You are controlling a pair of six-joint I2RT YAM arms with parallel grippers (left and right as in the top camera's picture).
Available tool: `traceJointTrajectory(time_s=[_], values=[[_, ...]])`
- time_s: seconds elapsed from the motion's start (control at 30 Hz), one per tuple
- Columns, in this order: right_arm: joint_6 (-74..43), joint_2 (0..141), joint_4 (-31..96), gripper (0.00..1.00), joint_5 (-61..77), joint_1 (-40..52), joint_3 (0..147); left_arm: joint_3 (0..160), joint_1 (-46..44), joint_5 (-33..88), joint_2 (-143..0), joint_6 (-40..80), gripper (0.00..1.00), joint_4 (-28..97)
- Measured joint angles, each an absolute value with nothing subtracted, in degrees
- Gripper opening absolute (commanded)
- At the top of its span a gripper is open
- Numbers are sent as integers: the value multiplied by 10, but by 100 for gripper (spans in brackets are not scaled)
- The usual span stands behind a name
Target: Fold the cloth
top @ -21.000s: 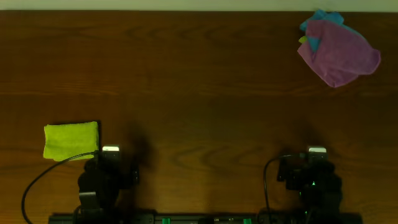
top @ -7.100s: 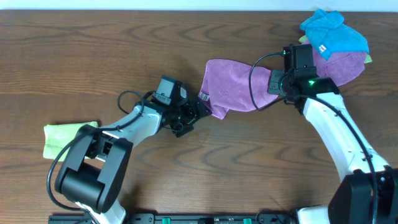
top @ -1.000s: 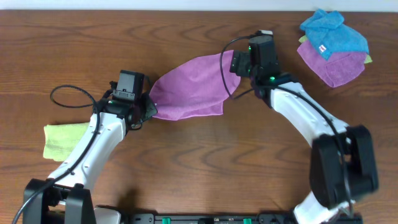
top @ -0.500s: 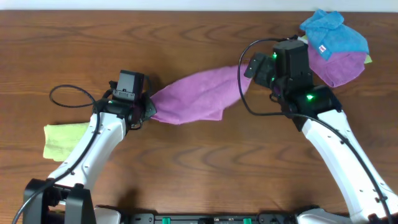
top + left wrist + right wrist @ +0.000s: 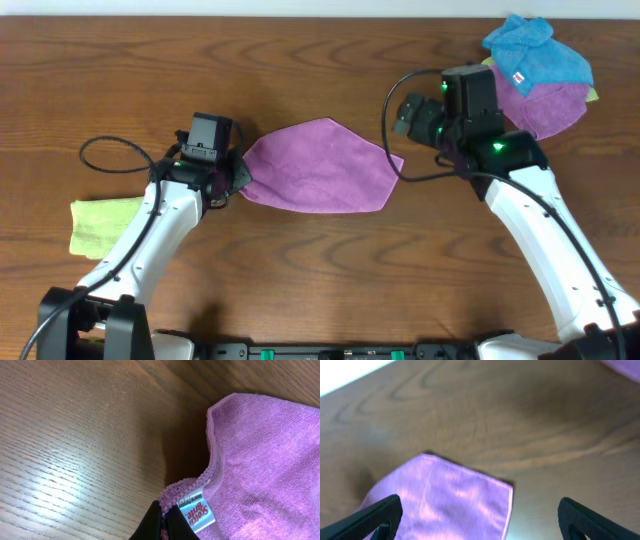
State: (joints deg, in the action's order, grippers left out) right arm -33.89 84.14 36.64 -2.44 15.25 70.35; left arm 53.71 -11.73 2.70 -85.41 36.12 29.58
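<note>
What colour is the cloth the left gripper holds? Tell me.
The cloth is purple, clearest in the overhead view.

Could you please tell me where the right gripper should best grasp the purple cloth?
Probably its free right corner, from above: the purple cloth lies flat, that corner points toward the open right gripper, and the left gripper holds the opposite one.

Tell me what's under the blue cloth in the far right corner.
A second purple cloth lies under the blue cloth, sticking out toward the robot. A yellow-green sliver peeks out too. Whatever else the pile hides cannot be seen.
</note>
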Motion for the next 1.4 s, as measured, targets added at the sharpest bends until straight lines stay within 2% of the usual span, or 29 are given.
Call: traceJointTrajectory(time_s=[0.23, 0.5, 0.7, 1.13, 1.23, 1.33, 1.4], values=[[-310, 861, 431, 99, 5, 153, 703, 537, -117, 31, -854, 361, 6, 296], [-295, 1006, 409, 99, 18, 153, 703, 537, -117, 41, -854, 361, 6, 298], [-293, 1065, 388, 99, 20, 153, 703, 537, -117, 41, -854, 361, 6, 312], [-293, 1105, 350, 88, 23, 153, 703, 537, -117, 43, -854, 361, 6, 332], [-291, 1119, 342, 80, 29, 153, 704, 537, -117, 43, -854, 361, 6, 332], [-289, 1121, 333, 61, 31, 153, 705, 537, -117, 43, -854, 361, 6, 333], [-295, 1125, 324, 44, 33, 153, 705, 537, -117, 43, -854, 361, 6, 333]])
